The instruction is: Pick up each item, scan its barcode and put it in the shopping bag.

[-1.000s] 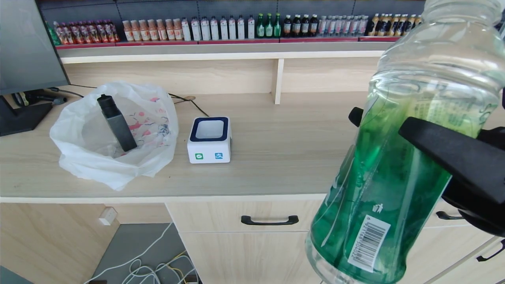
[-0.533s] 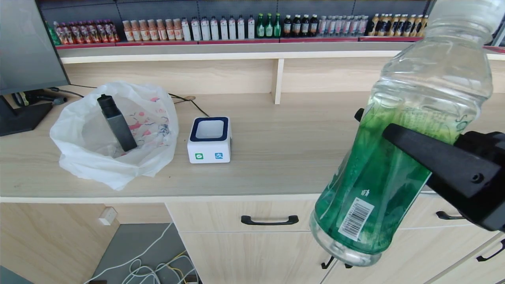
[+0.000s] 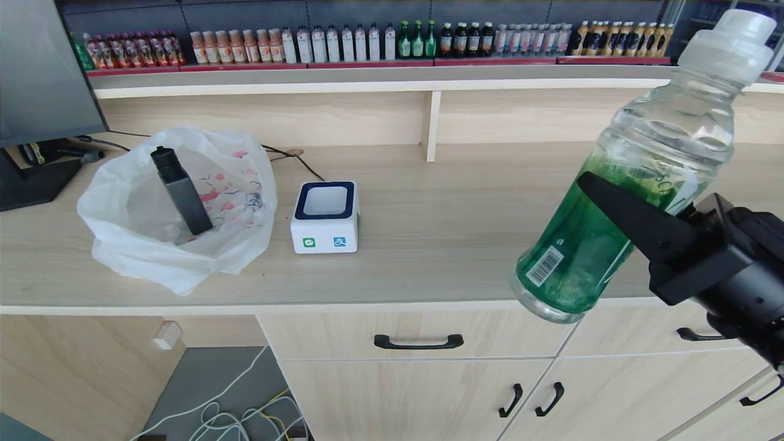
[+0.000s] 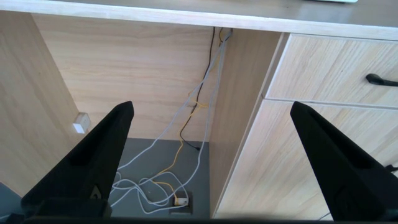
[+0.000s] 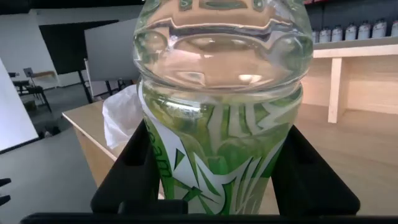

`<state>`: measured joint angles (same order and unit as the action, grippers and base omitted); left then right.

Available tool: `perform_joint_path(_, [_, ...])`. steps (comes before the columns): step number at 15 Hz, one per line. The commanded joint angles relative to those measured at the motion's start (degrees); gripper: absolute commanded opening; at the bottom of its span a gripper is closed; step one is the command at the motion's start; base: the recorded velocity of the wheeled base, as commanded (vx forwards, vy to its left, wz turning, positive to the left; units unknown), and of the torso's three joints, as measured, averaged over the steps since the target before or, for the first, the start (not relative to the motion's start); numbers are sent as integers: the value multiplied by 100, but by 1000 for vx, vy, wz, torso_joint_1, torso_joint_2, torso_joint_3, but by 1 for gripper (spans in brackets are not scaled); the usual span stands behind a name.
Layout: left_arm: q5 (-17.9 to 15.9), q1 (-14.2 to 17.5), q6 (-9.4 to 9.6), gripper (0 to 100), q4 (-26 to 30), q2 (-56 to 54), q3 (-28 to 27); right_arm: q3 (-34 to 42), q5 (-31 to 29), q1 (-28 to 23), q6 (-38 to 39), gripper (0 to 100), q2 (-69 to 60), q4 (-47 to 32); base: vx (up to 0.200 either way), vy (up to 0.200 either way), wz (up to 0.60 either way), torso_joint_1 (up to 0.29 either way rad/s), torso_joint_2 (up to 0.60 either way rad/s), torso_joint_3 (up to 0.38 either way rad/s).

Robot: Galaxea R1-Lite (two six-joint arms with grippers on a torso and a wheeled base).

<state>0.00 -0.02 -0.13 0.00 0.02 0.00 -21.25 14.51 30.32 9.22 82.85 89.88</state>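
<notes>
Three views, a few worries.

Head view: right gripper [image 3: 612, 205] is clamped round the middle of the green-label bottle [image 3: 667, 141], held tilted in the air over the counter's [image 3: 441, 208] right front edge, cap up and away. The barcode [image 3: 544, 266] sits near the base, facing out toward the camera, not toward the scanner [image 3: 325, 215], whose window looks up. Risk: a no-read unless the wrist turns the code down over that window. The scanner is well to the left, so it's a long carry. The bottle is part full and gripped on a slick label, so a fast swing could make it slide or pivot in the jaws. The shopping bag [image 3: 122, 236] has a floppy mouth and a dark bottle [image 3: 182, 191] leaning inside. A low approach could snag the rim or knock that bottle.

Left wrist view: left gripper [image 4: 211, 168] is spread wide with nothing in it, hanging at about counter level in front of the cabinet, floor cables [image 4: 161, 186] beneath. It could catch the counter edge if moved blind.

Right wrist view: the bottle [image 5: 217, 93] sits between both fingers [image 5: 127, 171]. How much pad contact there is, I can't really tell. Probably enough, but the squeeze could dent thin plastic.
</notes>
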Motion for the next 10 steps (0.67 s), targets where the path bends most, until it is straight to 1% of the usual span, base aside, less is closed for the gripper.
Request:
perform_joint_path(1, [0, -6, -4, 100, 0, -2, 0, 15, -308, -8, -315, 0, -32, 12, 0, 0, 0, 0, 0, 0])
perform_joint_path(2, [0, -6, -4, 100, 0, -2, 0, 24, -607, -8, -561, 0, -58, 12, 0, 0, 0, 0, 0, 0])
perform_joint_path(3, [0, 2, -4, 100, 0, -2, 0, 24, -677, 0, -623, 0, -67, 12, 0, 0, 0, 0, 0, 0])
perform_joint_path(4, [0, 2, 13, 100, 0, -2, 0, 7, -967, 0, -878, 0, -128, 12, 0, 0, 0, 0, 0, 0])
perform_joint_path(5, [0, 2, 5, 100, 0, -2, 0, -11, -1134, 0, -957, 0, -155, 12, 0, 0, 0, 0, 0, 0])
perform_joint_path(6, [0, 2, -4, 100, 0, -2, 0, -46, -1424, 0, -1001, 0, -164, 12, 0, 0, 0, 0, 0, 0])
perform_joint_path(7, [0, -6, 5, 100, 0, -2, 0, -160, -1451, 0, -1001, 0, -190, 12, 0, 0, 0, 0, 0, 0])
perform_joint_path(10, [0, -6, 5, 100, 0, -2, 0, -169, -1451, 0, -1001, 0, -181, 12, 0, 0, 0, 0, 0, 0])
